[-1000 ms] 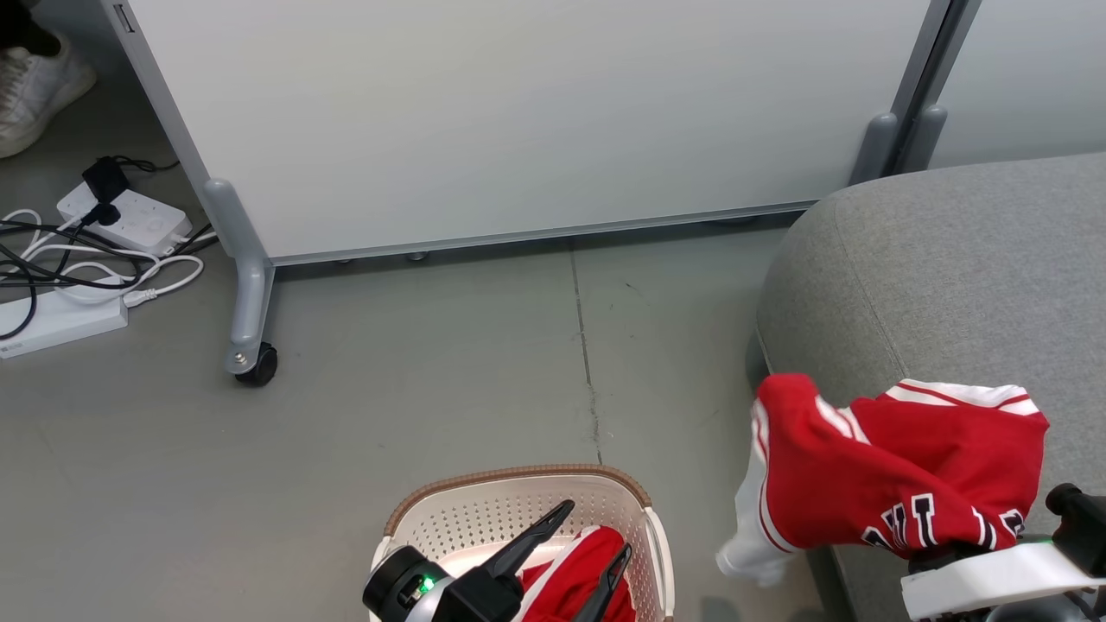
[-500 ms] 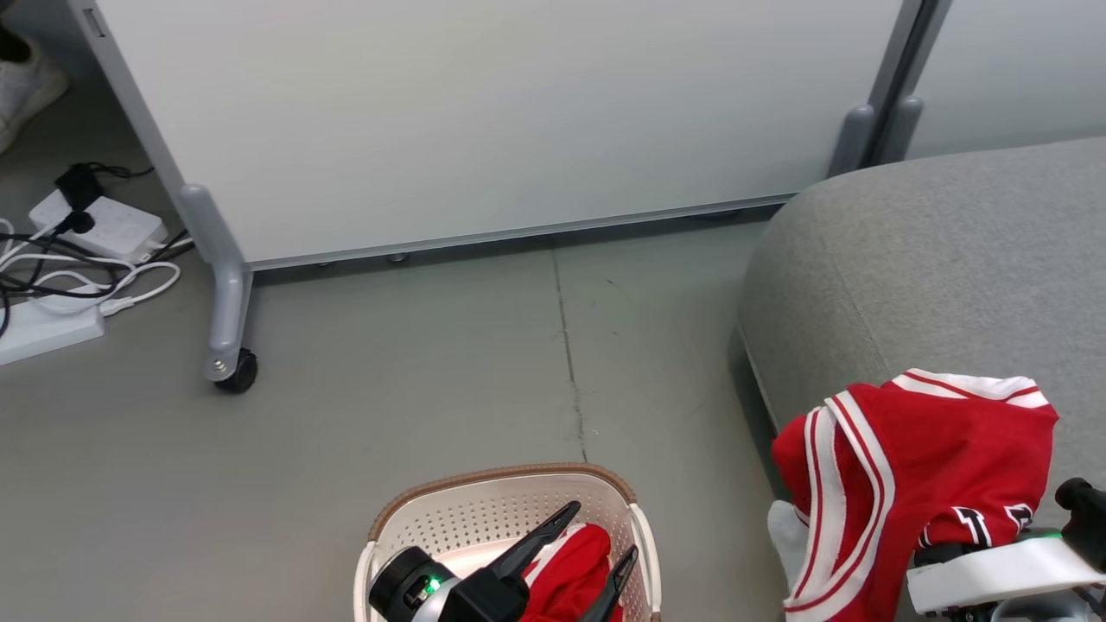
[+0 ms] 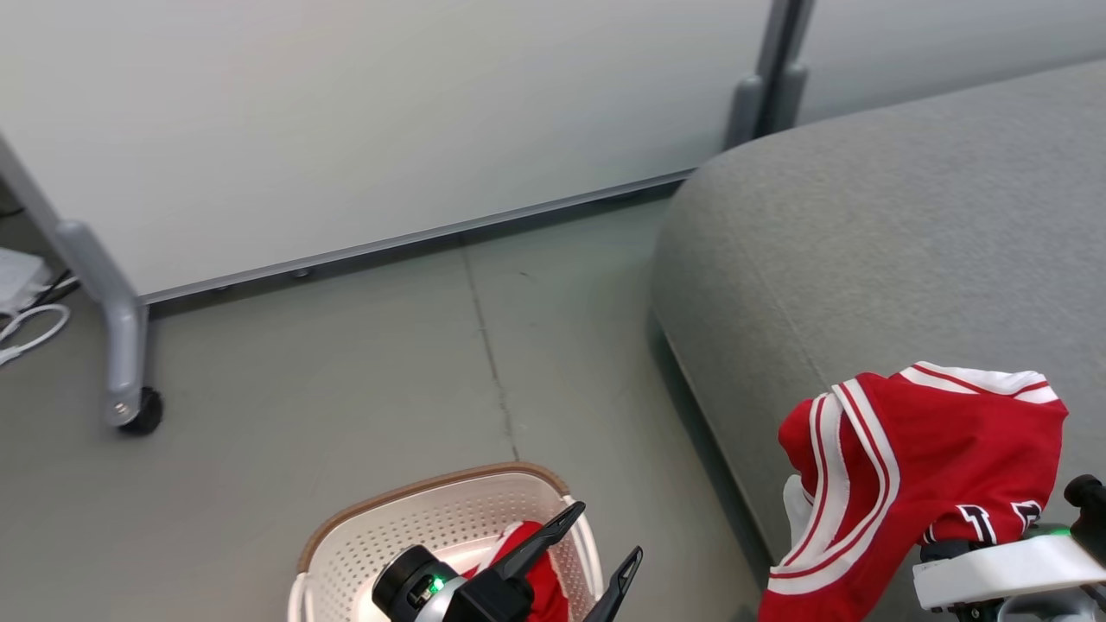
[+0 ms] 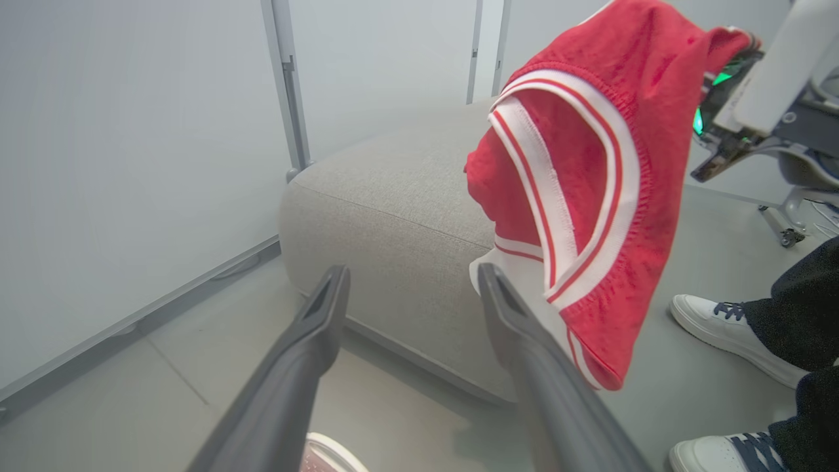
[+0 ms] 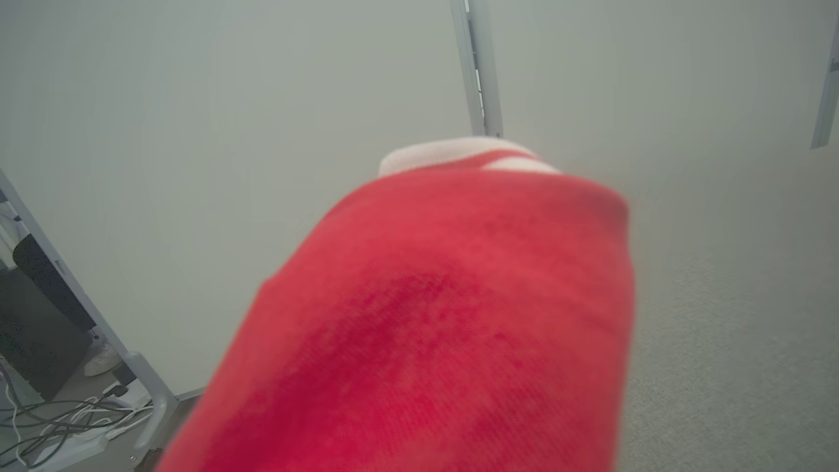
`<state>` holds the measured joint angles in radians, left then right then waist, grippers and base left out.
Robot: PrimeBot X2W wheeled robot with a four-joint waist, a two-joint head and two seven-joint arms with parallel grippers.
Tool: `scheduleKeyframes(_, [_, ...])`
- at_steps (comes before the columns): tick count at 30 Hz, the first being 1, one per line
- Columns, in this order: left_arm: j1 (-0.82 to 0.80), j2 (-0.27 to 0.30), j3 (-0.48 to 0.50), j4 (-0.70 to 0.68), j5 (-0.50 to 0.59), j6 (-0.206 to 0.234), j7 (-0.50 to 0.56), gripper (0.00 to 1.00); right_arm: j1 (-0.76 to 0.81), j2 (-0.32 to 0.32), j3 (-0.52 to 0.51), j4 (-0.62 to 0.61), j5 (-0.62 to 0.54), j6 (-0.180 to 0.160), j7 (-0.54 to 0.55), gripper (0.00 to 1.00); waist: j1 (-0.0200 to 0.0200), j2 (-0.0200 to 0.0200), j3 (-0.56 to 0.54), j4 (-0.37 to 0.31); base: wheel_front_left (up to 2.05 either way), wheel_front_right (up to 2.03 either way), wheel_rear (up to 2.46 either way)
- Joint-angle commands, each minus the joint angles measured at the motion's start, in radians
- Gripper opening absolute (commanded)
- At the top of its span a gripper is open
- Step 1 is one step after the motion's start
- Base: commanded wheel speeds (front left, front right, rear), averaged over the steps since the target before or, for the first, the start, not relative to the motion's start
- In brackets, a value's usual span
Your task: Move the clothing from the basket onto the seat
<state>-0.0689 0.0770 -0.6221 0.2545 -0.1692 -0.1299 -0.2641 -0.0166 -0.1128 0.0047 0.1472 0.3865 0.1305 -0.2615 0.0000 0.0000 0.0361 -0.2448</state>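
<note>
A red jersey, part of the clothing (image 3: 933, 458), hangs in the air over the front left corner of the grey seat (image 3: 864, 242). It is draped over my right gripper, which is shut on it. The fingers are hidden under the cloth, and the white wrist (image 3: 994, 574) shows below. In the right wrist view the red cloth (image 5: 426, 328) covers the fingers. More red clothing (image 3: 540, 587) lies in the cream basket (image 3: 432, 510) on the floor. My left gripper (image 3: 605, 536) is open and empty above the basket's right side. In the left wrist view it (image 4: 413, 275) points at the seat (image 4: 393, 196) and the jersey (image 4: 590, 164).
A pale grey wheeled partition (image 3: 346, 130) stands behind the floor strip, its castor (image 3: 138, 415) at the left. White cables (image 3: 26, 333) lie at the far left edge. A person's white shoes (image 4: 721, 321) stand on the floor beside the seat.
The head camera has turned right, so everything has shifted left in the picture. The jersey has swung in from the left and hangs straighter. My left gripper sits further toward the basket's right rim.
</note>
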Motion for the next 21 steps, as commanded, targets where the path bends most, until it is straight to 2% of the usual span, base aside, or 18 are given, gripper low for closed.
scheduleKeyframes(1, [-0.011, 0.003, 0.002, -0.002, -0.002, -0.001, -0.001, 1.0, -0.006, -0.005, -0.005, -0.003, -0.001, 0.001, -0.006, 0.0, 0.0, 0.0, 0.005, -0.03, 0.0, 0.0, 0.0])
scheduleKeyframes(13, [-0.025, 0.002, -0.008, -0.004, -0.006, -0.001, 0.0, 1.0, 0.016, 0.012, -0.009, -0.003, 0.001, 0.001, -0.006, 0.0, 0.0, 0.0, 0.029, -0.175, 0.0, 0.0, 0.0])
scheduleKeyframes(21, [-0.033, 0.002, -0.013, -0.001, -0.004, -0.001, 0.0, 1.0, 0.013, 0.016, -0.008, -0.003, 0.003, 0.001, -0.006, 0.0, 0.0, 0.0, 0.04, -0.213, 0.0, 0.0, 0.0])
